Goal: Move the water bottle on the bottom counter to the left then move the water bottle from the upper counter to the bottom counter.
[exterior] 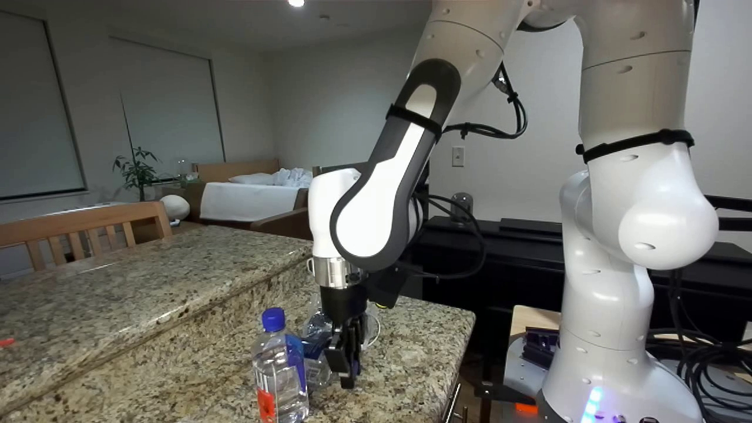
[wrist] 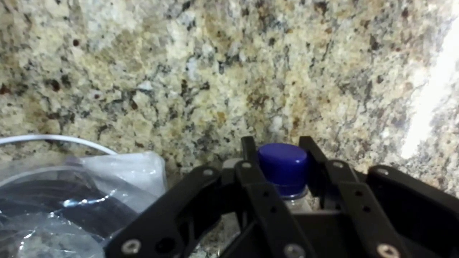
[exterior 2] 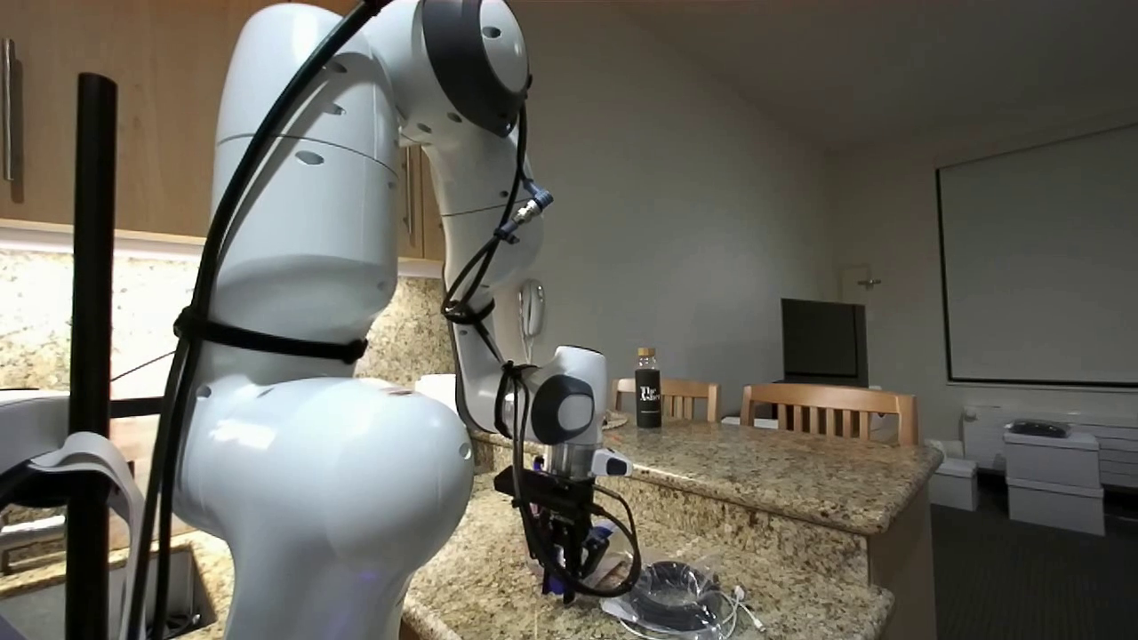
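In an exterior view, the water bottle on the bottom counter (exterior: 279, 376) stands upright, showing its reddish-orange patch. The plain-blue-label water bottle from the upper counter (exterior: 315, 348) is down on the bottom counter (exterior: 405, 358) just behind it. It seems to lie on its side, its blue cap (wrist: 283, 168) turned toward the robot's base. My gripper (wrist: 277, 146) reaches down to the slab, its fingers closed against both sides of that cap. The wrist view hides most of this bottle's body behind the gripper. The upper counter (exterior: 176, 264) runs alongside as a raised ledge.
A clear plastic bag with a dark coiled cable (exterior 2: 671, 591) lies on the bottom counter right beside the gripper, with a white cable (wrist: 61, 138) around it. A dark flask (exterior 2: 648, 396) stands on the ledge. Wooden chairs (exterior 2: 827, 404) are beyond it.
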`<move>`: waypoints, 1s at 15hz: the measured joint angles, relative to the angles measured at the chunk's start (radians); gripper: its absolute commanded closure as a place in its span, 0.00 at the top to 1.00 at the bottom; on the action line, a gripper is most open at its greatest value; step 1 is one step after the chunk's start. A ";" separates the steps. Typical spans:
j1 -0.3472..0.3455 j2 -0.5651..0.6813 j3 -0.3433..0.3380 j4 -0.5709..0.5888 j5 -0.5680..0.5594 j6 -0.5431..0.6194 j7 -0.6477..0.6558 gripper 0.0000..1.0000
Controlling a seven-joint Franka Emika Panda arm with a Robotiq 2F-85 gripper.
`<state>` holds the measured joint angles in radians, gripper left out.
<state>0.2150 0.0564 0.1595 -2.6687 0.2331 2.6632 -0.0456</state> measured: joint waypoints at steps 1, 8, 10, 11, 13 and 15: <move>-0.001 0.000 0.000 0.001 -0.001 0.000 0.000 0.14; -0.030 -0.055 -0.024 0.081 -0.081 -0.078 0.014 0.14; -0.045 -0.079 -0.037 0.147 -0.066 -0.211 -0.005 0.14; -0.051 -0.082 -0.046 0.187 -0.042 -0.296 -0.030 0.14; -0.066 -0.073 -0.065 0.268 0.002 -0.470 -0.088 0.14; -0.084 -0.051 -0.084 0.352 0.020 -0.640 -0.128 0.14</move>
<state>0.1313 0.0054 0.0756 -2.3168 0.2531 2.0227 -0.1735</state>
